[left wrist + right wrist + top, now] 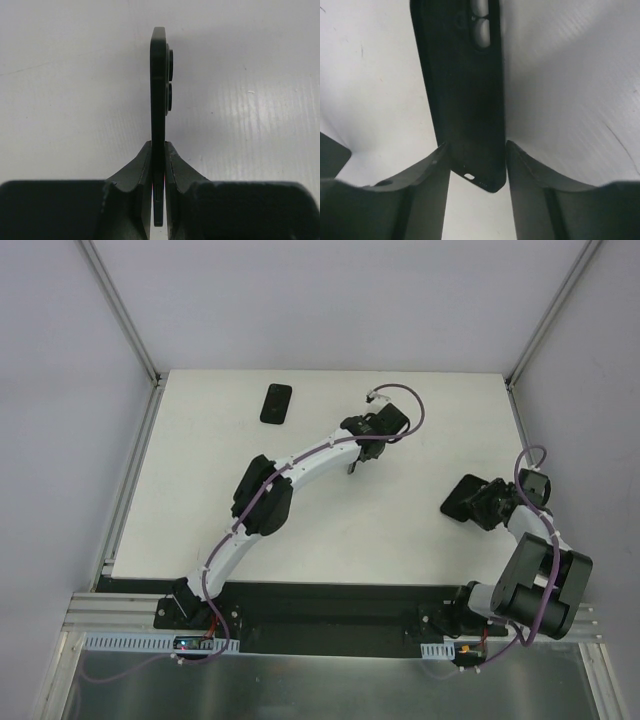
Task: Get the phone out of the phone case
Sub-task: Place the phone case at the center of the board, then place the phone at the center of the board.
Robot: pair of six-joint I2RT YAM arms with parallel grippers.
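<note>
My left gripper [353,462] [158,150] is shut on a thin black phone [159,75], held edge-on with its camera bumps facing right, above the white table. My right gripper [470,505] [475,150] is opening around the black phone case [462,75] [458,498], its fingers [427,170] beside both long edges. The case's camera cutouts show the table through them, and it looks empty. The two grippers are well apart: the left over the table's middle back, the right near the right side.
Another flat black phone-like object [276,403] lies on the white table [200,500] at the back left. Metal frame posts [120,310] and grey walls surround the table. A dark rail [320,615] runs along the near edge by the arm bases.
</note>
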